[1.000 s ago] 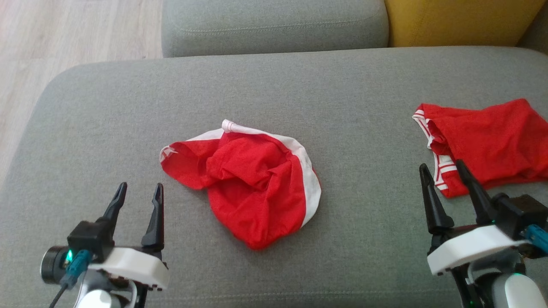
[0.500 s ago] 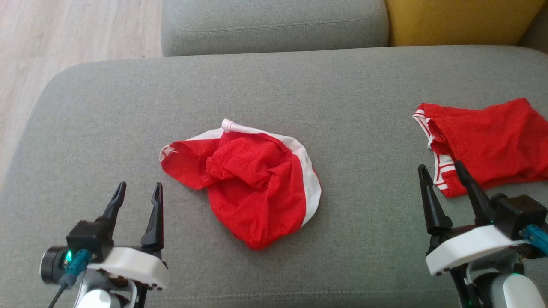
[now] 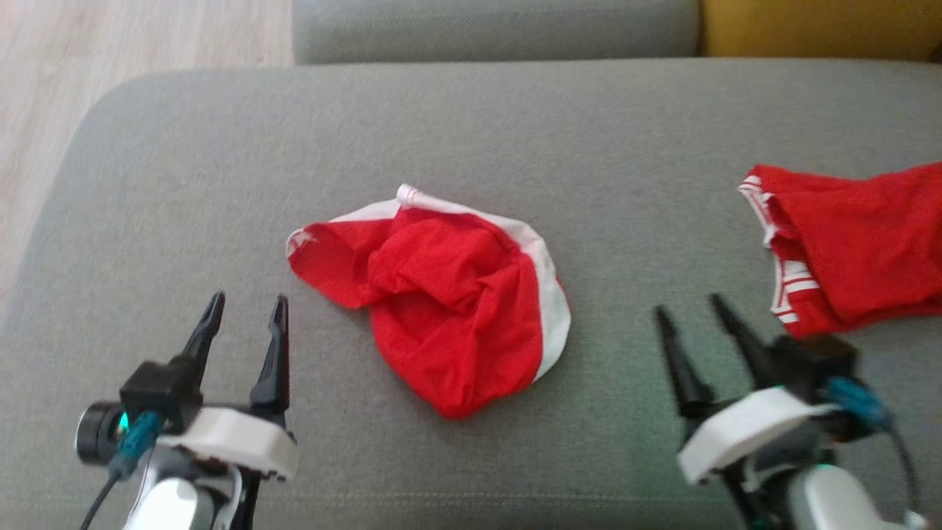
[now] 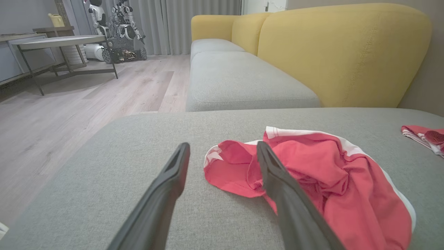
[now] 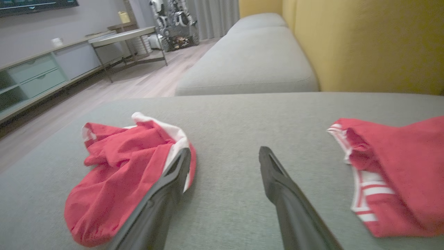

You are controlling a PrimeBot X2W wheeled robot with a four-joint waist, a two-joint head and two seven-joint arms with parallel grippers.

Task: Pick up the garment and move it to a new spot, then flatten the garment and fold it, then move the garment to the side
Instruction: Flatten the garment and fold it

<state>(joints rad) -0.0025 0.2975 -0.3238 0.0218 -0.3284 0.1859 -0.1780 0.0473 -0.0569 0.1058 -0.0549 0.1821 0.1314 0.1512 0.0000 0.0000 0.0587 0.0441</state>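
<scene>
1. Left gripper (image 3: 248, 297): its jaws stand wide apart with nothing between them. It hovers over the bare cushion (image 3: 471, 125), near the garment's left side.
2. Right gripper (image 3: 689, 303): its jaws are also spread and empty. It is blurred in the head view and sits over bare cushion between the garment and a second garment (image 3: 854, 243) at the far right.
3. Garment (image 3: 449, 309): a crumpled red heap at mid-cushion, between the two grippers and touching neither.
4. Handling, as a judgement: the knit looks thin, light and limp. It should sag and bunch when lifted and will not hold any shape. Slipping seems unlikely, and so does damage.
5. Where to hold: the white band (image 3: 553, 309) along the far and right edge looks thicker than the body, so it is the firmer pinch. The right gripper is nearer to it. The left lobe (image 3: 324, 261) suits the left gripper.
6. Pointing: the garment is too wadded to tell its true long axis. As it lies, the heap is about as wide as it is deep. One lobe points to the robot's left, and a rounded end points towards the robot.
</scene>
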